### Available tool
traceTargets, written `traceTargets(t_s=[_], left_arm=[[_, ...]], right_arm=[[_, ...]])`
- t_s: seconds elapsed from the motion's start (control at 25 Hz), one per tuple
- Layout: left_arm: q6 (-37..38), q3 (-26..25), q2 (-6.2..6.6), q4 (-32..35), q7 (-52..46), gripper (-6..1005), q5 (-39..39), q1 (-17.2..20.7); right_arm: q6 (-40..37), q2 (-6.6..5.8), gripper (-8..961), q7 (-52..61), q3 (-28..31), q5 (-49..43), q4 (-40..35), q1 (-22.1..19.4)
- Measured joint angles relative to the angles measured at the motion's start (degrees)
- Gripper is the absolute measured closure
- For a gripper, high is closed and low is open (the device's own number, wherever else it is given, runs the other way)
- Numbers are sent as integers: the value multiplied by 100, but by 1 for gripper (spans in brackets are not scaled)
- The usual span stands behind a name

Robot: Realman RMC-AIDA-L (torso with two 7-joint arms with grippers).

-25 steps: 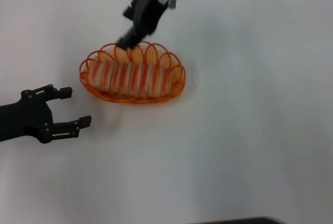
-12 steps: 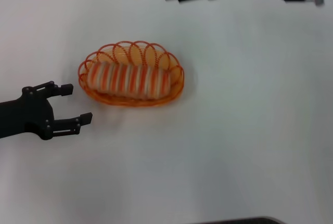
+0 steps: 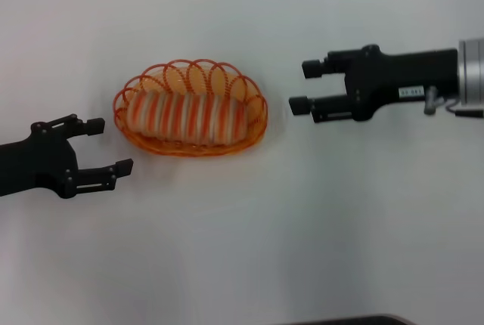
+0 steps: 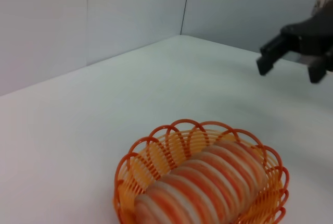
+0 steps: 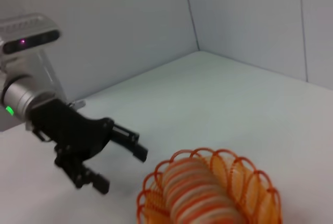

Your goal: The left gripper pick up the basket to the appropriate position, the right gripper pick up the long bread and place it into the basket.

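The orange wire basket (image 3: pixel 144 137) sits on the white table left of centre. The long striped bread (image 3: pixel 189 116) lies inside it lengthwise. My left gripper (image 3: pixel 106 146) is open and empty, just left of the basket, apart from it. My right gripper (image 3: pixel 306 85) is open and empty, to the right of the basket with a gap between. The left wrist view shows the basket (image 4: pixel 132 169) with the bread (image 4: pixel 205 182) and the right gripper (image 4: pixel 294 60) beyond. The right wrist view shows the basket (image 5: pixel 260 190), the bread (image 5: pixel 195 195) and the left gripper (image 5: pixel 120 165).
The white table (image 3: pixel 302 227) stretches around the basket. Grey walls (image 4: pixel 104 15) stand behind it. A dark edge (image 3: pixel 340 320) shows at the bottom of the head view.
My right gripper has left the basket, swung up and away, then come down to the right of it, open. The bread stays in the basket. The left gripper has barely moved.
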Motion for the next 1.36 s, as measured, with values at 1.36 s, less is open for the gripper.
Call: traceTargets(t_s=[1.36], left_arm=[[-195,-131,0,-41,-109,122,17,-15]], right_arm=[[188,-42,187,-1110,356,-83,755,-541]])
